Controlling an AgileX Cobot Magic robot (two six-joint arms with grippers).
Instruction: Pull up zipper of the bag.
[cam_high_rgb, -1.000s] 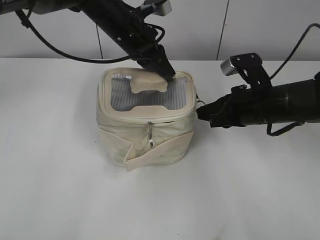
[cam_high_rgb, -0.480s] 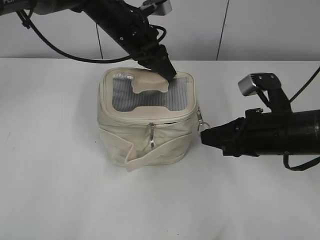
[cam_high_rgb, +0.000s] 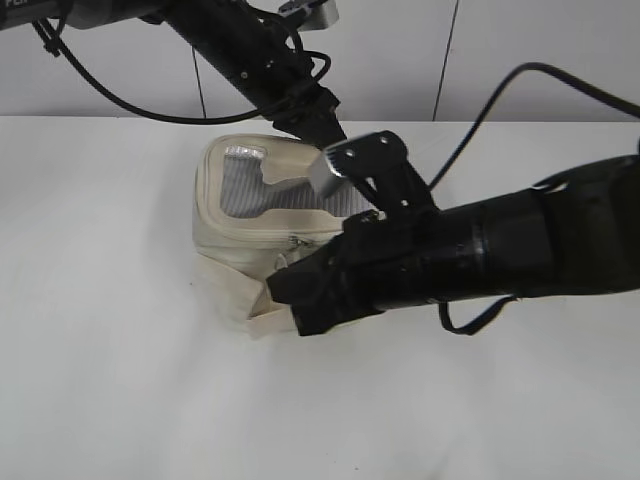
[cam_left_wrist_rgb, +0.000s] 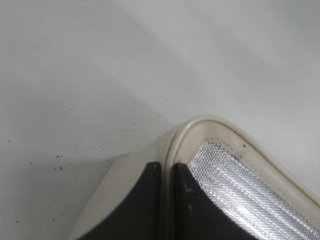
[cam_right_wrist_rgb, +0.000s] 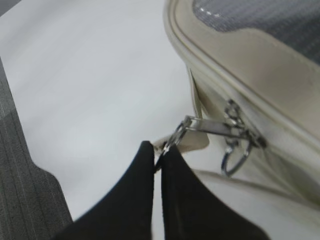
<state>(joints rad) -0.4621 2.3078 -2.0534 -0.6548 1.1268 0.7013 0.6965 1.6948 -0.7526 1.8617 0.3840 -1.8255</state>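
Note:
The cream bag (cam_high_rgb: 235, 220) stands mid-table, its grey mesh lid up. My left gripper (cam_high_rgb: 335, 140) is shut on the bag's lid rim (cam_left_wrist_rgb: 172, 150) at the back right corner; the mesh (cam_left_wrist_rgb: 240, 185) shows beside its right finger. My right gripper (cam_high_rgb: 290, 290) has reached across the bag's front and hides much of it. In the right wrist view it (cam_right_wrist_rgb: 157, 157) is shut on the ring of a silver zipper pull (cam_right_wrist_rgb: 200, 125), held out level from the zip track (cam_right_wrist_rgb: 235, 90). A second pull (cam_right_wrist_rgb: 235, 152) hangs next to it.
The white table (cam_high_rgb: 120, 380) lies around the bag. The wide cream strap's end (cam_high_rgb: 265, 318) sticks out at the bag's front base. A white panelled wall (cam_high_rgb: 500, 60) stands behind. A grey floor strip (cam_right_wrist_rgb: 25, 180) shows past the table's edge in the right wrist view.
My right arm has swept left from the bag's right side across its front, with the zipper pull in its grip. The left gripper has stayed on the lid rim.

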